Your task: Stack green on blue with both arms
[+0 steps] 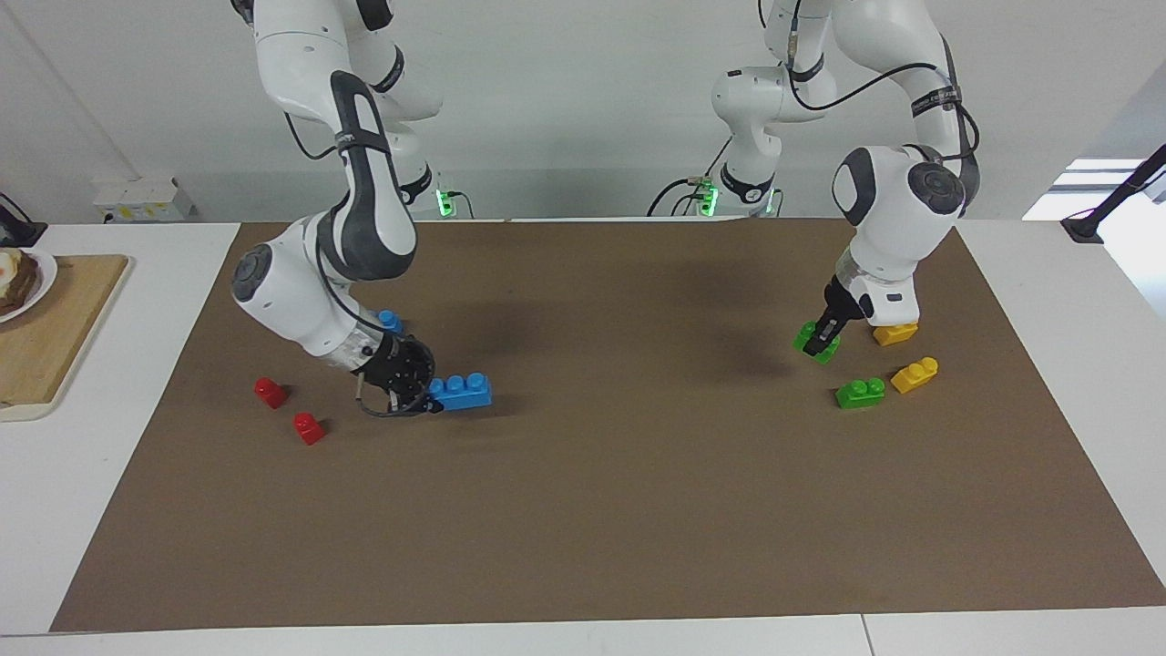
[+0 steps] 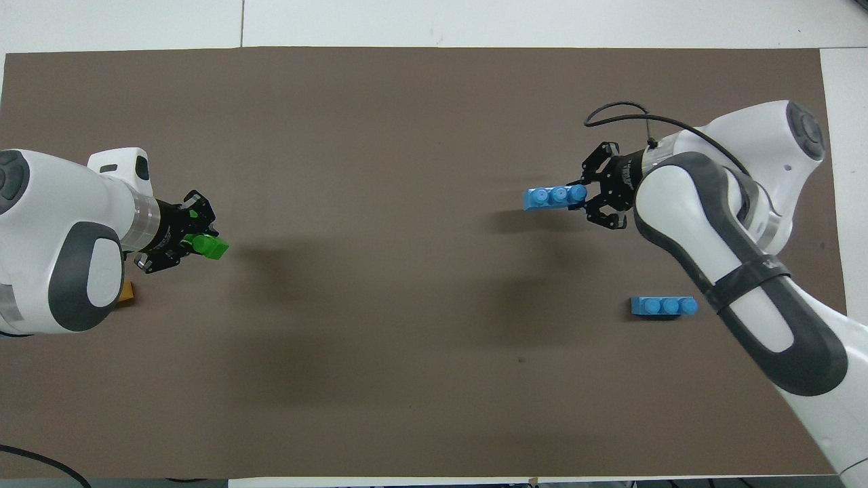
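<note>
My right gripper (image 1: 432, 399) (image 2: 582, 198) is shut on one end of a blue three-stud brick (image 1: 462, 391) (image 2: 553, 197), held just above the brown mat with its free end pointing toward the table's middle. A second blue brick (image 2: 663, 306) lies on the mat, nearer the robots, mostly hidden by the right arm in the facing view (image 1: 390, 321). At the left arm's end, my left gripper (image 1: 823, 342) (image 2: 195, 242) is shut on a green two-stud brick (image 1: 809, 340) (image 2: 209, 247), tilted and slightly raised. Another green brick (image 1: 860, 393) lies on the mat close by.
Two yellow bricks (image 1: 915, 374) (image 1: 895, 334) lie by the left gripper. Two small red bricks (image 1: 270, 392) (image 1: 309, 427) sit at the right arm's end. A wooden board (image 1: 55, 328) with a plate rests off the mat there. The brown mat (image 1: 619, 492) spans the table.
</note>
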